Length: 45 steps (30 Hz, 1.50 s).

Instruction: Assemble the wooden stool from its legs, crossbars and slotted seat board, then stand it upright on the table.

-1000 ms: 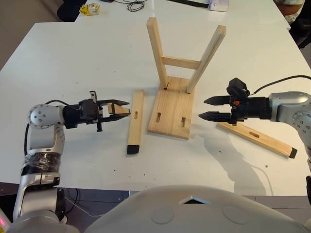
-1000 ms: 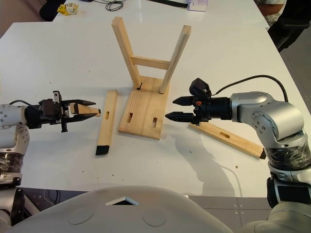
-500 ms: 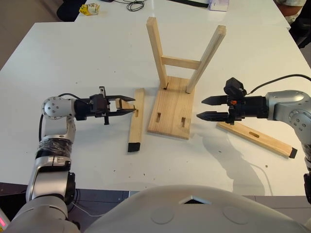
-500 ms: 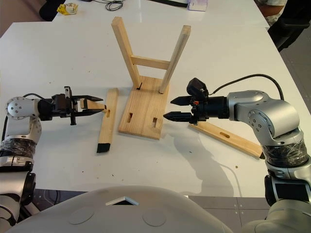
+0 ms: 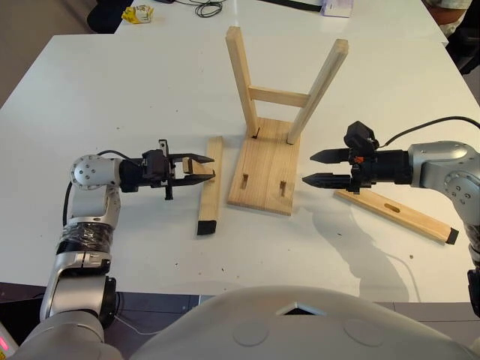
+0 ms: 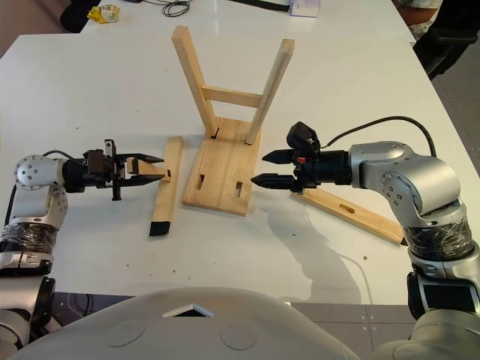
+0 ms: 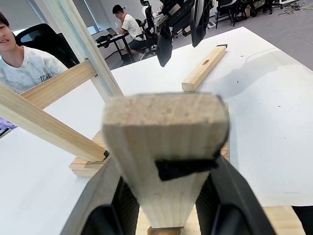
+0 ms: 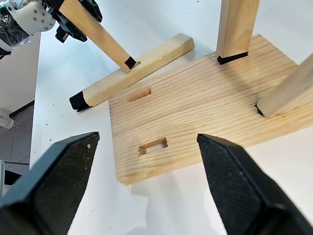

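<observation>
Nearest me, the left jaws are clamping a short crossbar (image 7: 166, 127). Its dark-tipped end appears to be resting against a loose leg (image 5: 210, 191) that is lying flat on the counter (image 5: 112, 97). Opposite them, the right jaws are hanging wide open and gripping nothing. A second loose leg (image 5: 397, 214) is lying on the counter beneath that arm. Between the two arms the slotted seat board (image 5: 262, 172) is lying flat, just beside the right jaws, and its two nearer slots (image 5: 245, 180) are sitting empty. Farther back, two standing legs (image 5: 241, 79) are rising from the far slots, with a fitted crossbar (image 5: 279, 96) joining them. I'm judging the stool roughly half built. One leg pair is in, the second pair is waiting to be joined and seated, and the stool is not yet turned upright.
</observation>
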Tool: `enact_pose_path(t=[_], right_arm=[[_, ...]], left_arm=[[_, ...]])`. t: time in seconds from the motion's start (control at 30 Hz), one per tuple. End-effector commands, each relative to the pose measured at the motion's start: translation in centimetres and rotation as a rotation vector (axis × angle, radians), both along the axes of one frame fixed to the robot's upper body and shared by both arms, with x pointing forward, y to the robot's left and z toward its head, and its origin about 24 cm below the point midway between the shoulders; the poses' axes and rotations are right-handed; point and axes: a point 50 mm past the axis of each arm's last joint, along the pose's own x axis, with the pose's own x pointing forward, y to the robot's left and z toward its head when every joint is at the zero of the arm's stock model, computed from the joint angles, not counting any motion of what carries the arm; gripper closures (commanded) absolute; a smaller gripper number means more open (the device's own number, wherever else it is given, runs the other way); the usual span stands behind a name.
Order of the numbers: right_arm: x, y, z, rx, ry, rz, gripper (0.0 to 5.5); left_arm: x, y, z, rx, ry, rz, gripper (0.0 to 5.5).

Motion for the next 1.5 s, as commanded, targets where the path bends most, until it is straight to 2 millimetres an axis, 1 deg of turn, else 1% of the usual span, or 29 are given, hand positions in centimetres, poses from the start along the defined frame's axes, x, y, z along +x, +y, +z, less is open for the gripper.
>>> enact_pose_path(t=[0.03, 0.37, 0.53, 1.07, 1.3, 1.5], right_arm=[[-0.1, -0.1, 0.0, -0.013, 0.001, 0.006, 1.80], [-0.5, 0.0, -0.2, -0.010, 0.003, -0.001, 1.80], [-0.6, 0.0, -0.2, -0.011, 0.003, -0.002, 1.80], [-0.5, 0.1, -0.1, -0.012, 0.008, 0.006, 1.80], [-0.5, 0.0, -0.1, -0.013, 0.011, 0.008, 1.80], [-0.5, 0.0, 0.0, -0.012, 0.010, 0.008, 1.80]], left_arm=[[-0.5, 0.2, -0.6, 0.025, 0.015, 0.006, 4.19], [0.4, 0.2, 0.9, 0.022, -0.018, -0.002, 4.19], [0.5, 0.4, 1.5, 0.023, -0.027, 0.001, 4.19], [-0.2, 0.9, 0.7, 0.052, -0.006, 0.007, 4.19], [-0.6, 1.4, 0.0, 0.069, 0.017, 0.019, 4.19], [-0.1, 1.2, 0.6, 0.057, -0.004, 0.026, 4.19]])
